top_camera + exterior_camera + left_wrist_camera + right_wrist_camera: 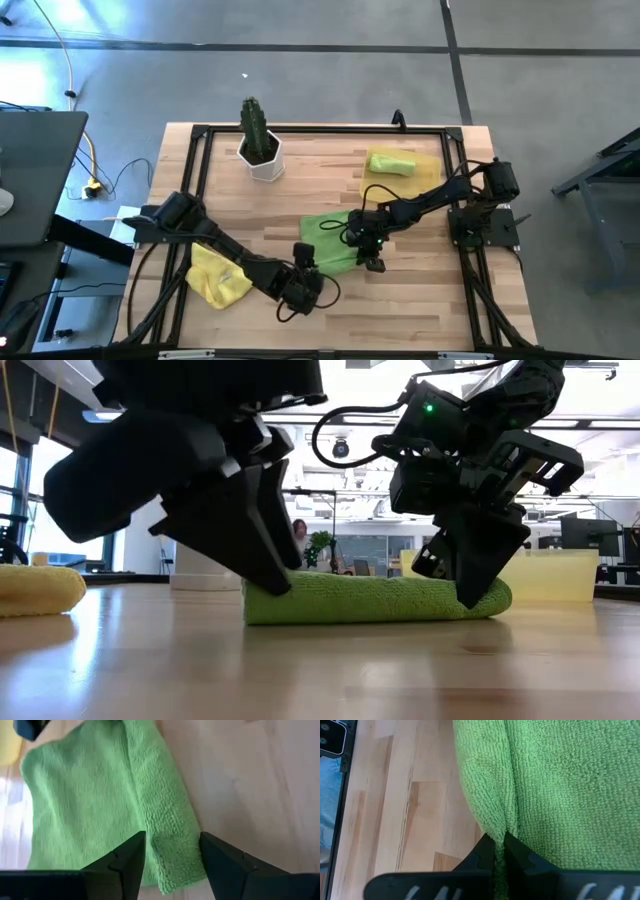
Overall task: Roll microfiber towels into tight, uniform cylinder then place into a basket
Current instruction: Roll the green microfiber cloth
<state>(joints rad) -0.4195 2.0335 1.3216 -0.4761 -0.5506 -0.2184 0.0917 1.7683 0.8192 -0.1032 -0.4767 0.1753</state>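
Left pincer (pixel 172 857) open, fingers straddling the rolled edge of the green towel (pixel 332 240). Right pincer (pixel 499 851) angled down, pinching that towel's fold against the desk (pixel 420 290).

- The left arm (pixel 215 245) is a chain of matte black, boxy segments with rounded joint housings, and thin black cables loop loosely alongside its links.
- The left gripper (pixel 172 862) ends in two black, wedge-shaped plastic fingers with flat angled faces and sharp edges.
- The right arm (pixel 440 195) is built of the same dark, blocky links, with a black cable arching above its wrist in the low view.
- A small green light (pixel 430 407) glows on the right arm's wrist housing.
- The right gripper (pixel 499 851) has two slim black fingers tapering to narrow tips, mounted on a flat black crossbar.
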